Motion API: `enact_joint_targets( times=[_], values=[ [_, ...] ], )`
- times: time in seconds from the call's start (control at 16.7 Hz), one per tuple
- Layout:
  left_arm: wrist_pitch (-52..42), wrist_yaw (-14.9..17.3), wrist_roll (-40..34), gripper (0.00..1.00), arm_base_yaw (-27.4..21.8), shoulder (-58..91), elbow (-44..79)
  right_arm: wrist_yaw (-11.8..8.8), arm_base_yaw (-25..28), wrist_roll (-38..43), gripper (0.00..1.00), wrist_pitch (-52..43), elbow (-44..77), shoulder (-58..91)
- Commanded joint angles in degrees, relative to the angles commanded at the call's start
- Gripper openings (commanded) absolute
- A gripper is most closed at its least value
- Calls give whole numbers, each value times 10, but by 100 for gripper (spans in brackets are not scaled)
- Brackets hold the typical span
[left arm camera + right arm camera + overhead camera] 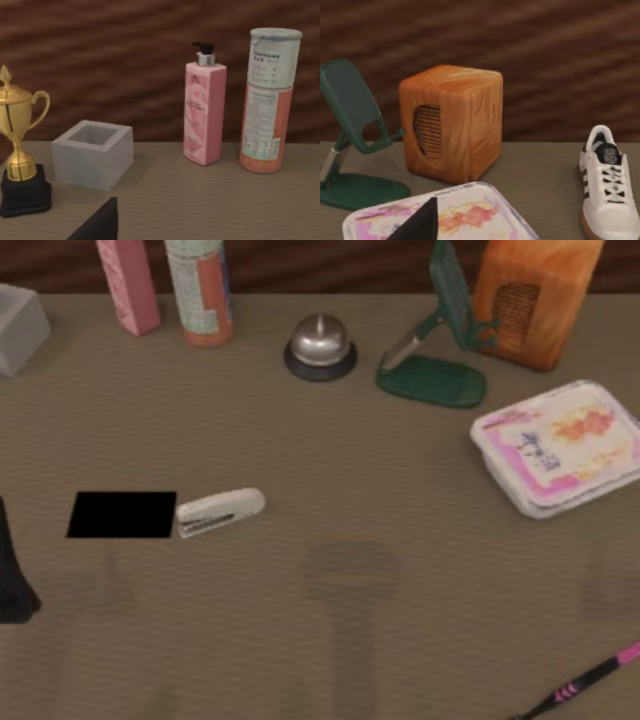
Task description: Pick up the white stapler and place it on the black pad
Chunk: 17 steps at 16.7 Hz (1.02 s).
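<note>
Left wrist only: trophy [20,155] (gold)

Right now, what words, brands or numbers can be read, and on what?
Only one word reads clearly.
Tall can: "POPCORN", smaller print too blurred.
Pink pump bottle: emblem and lines, unreadable.
Lidded food tray: pink characters, illegible.
White stapler, black pad, bell: no markings.

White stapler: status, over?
White stapler untouched on the table, its end against the black pad. Left arm parked at the table's left edge, right arm out of the top view. Nothing in the way.
</note>
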Motion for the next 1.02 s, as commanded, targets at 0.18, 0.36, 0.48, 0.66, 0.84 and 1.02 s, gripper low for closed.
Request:
enact_joint_targets(
  times=[0.18, 0.36, 0.48, 0.66, 0.84, 1.02],
  values=[
    [-4, 0, 3, 100, -2, 6, 6, 0, 0, 0, 100, 0, 0, 0],
    [-39, 2, 26, 100, -16, 59, 59, 0, 0, 0, 100, 0, 0, 0],
    [-80, 2, 53, 100, -30, 124, 124, 0, 0, 0, 100, 0, 0, 0],
    [-163, 0, 105, 100, -55, 266, 251, 0, 0, 0, 100, 0, 0, 0],
    [-263, -2, 168, 100, -86, 450, 396, 0, 0, 0, 100, 0, 0, 0],
    [-370, -3, 234, 100, -119, 654, 544, 0, 0, 0, 100, 0, 0, 0]
  ],
)
